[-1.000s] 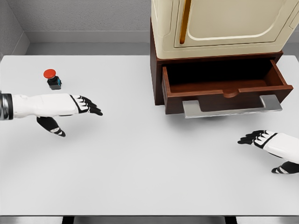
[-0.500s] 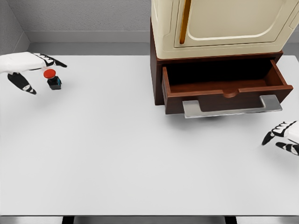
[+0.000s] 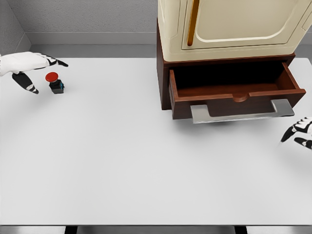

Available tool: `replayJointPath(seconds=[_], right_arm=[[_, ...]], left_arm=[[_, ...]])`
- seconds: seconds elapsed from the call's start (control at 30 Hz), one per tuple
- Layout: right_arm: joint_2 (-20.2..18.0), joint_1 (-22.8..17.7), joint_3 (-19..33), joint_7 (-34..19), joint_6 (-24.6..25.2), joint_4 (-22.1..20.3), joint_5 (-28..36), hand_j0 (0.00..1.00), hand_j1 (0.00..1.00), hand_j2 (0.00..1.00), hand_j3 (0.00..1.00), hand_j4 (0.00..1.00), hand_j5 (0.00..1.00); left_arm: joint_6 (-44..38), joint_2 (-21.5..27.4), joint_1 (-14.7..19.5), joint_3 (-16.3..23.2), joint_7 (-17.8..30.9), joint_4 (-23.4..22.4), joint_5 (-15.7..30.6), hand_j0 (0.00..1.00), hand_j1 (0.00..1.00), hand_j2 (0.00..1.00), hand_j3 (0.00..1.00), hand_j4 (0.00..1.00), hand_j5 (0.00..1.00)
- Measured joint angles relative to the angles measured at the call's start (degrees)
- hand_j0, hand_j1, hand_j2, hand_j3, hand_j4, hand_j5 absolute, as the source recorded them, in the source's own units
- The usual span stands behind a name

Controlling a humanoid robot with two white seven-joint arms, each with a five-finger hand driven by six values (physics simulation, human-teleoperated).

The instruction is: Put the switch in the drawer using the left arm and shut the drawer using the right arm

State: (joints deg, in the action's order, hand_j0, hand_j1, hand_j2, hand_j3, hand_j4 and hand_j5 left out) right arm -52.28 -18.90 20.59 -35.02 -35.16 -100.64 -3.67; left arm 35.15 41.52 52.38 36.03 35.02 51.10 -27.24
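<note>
Head view: the left hand (image 3: 27, 62), fingers spread and empty, has edged nearer the table's (image 3: 122, 161) far-left corner, beside one switch (image 3: 54, 82). One drawer (image 3: 234, 92) stands open. The right hand (image 3: 301, 132), relaxed, has slid further off the right edge.

White counter (image 3: 146, 161) under even, soft light.
Backed by a speckled grey wall (image 3: 87, 17) with a paler ledge along its foot; bounded on the left of the counter by a second grey wall (image 3: 9, 34); edged in front by a dark strip.
</note>
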Motion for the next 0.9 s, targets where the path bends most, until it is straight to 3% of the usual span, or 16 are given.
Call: replayJointPath(seconds=[0.47, 0.9], right_arm=[[-0.12, 0.00, -0.16, 0.00, -0.01, -0.06, 0.62, 0.51, 0.51, 0.51, 0.51, 0.51, 0.51], [-0.13, 0.09, -0.20, 0.00, -0.01, -0.06, 0.62, 0.51, 0.51, 0.51, 0.51, 0.51, 0.51]], left_arm=[[0.00, -4.12, -0.09, 0.32, 0.00, -0.05, -11.23, 0.99, 0.99, 0.99, 0.99, 0.99, 0.99], [-0.01, -5.15, -0.09, 0.39, 0.00, -1.27, -14.34, 0.98, 0.98, 0.98, 0.98, 0.98, 0.98]])
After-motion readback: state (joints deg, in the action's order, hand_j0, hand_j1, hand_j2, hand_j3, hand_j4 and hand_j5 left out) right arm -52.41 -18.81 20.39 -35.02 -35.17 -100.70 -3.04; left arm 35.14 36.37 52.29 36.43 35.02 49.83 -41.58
